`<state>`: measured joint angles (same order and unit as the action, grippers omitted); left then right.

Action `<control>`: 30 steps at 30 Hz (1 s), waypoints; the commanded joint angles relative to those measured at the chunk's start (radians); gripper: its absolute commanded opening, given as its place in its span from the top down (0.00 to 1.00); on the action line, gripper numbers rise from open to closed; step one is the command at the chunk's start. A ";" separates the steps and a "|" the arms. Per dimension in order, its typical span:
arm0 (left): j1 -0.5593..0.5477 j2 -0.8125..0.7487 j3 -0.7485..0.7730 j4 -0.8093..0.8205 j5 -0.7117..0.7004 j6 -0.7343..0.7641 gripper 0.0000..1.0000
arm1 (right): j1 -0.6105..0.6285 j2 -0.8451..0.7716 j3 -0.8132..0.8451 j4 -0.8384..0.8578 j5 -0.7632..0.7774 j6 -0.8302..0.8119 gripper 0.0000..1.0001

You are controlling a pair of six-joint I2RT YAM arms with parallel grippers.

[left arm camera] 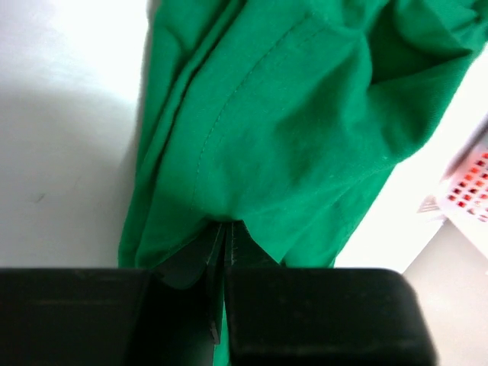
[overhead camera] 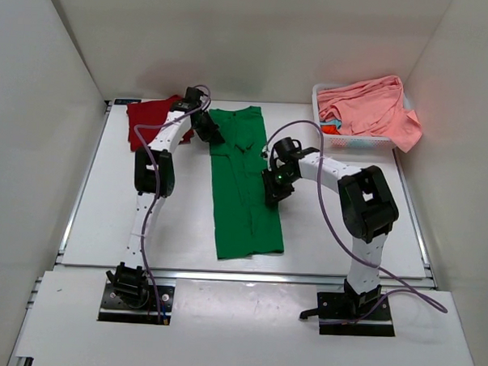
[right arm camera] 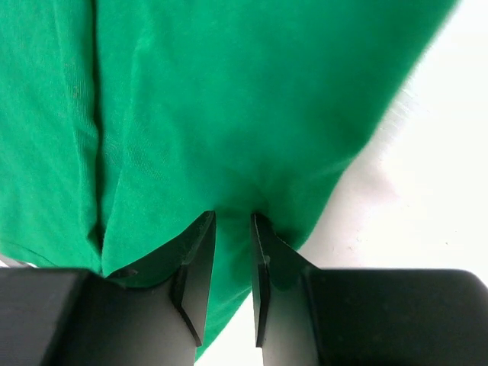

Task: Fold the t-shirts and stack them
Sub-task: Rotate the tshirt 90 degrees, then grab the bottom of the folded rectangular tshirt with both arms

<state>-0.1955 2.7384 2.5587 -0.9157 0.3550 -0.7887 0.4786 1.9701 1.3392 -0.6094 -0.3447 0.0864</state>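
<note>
The bright green t-shirt [overhead camera: 241, 201] lies as a long folded strip down the middle of the table. My left gripper [overhead camera: 207, 131] is at its far left corner, shut on a pinch of green cloth [left arm camera: 290, 122], jaws nearly touching [left arm camera: 226, 226]. My right gripper [overhead camera: 273, 192] is at the strip's right edge, about midway along. Its jaws [right arm camera: 233, 217] stand a narrow gap apart with green cloth [right arm camera: 229, 99] beneath the tips. The dark red t-shirt [overhead camera: 148, 118] lies flat at the far left. The salmon pink t-shirt [overhead camera: 369, 107] is heaped in the basket.
A white lattice basket [overhead camera: 355, 142] stands at the far right corner; its edge shows in the left wrist view [left arm camera: 467, 187]. White walls enclose the table on three sides. Bare white table [overhead camera: 113, 210] lies left and right of the green strip.
</note>
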 commanded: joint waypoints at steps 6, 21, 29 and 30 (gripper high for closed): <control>0.004 0.035 0.038 0.340 0.202 -0.165 0.82 | 0.078 -0.071 -0.026 0.022 0.018 -0.037 0.76; -0.137 -0.606 -0.527 -0.136 -0.138 0.311 0.50 | -0.074 -0.565 -0.292 -0.007 0.061 0.217 0.54; -0.168 -1.273 -1.610 0.190 -0.149 0.119 0.46 | 0.026 -0.714 -0.547 0.048 -0.028 0.340 0.48; -0.188 -1.319 -1.652 0.204 -0.134 0.086 0.45 | 0.037 -0.723 -0.583 0.059 -0.036 0.375 0.45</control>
<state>-0.3759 1.4975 1.0420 -0.8299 0.2531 -0.6327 0.4789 1.2953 0.8139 -0.6014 -0.3183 0.3618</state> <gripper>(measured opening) 0.541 0.538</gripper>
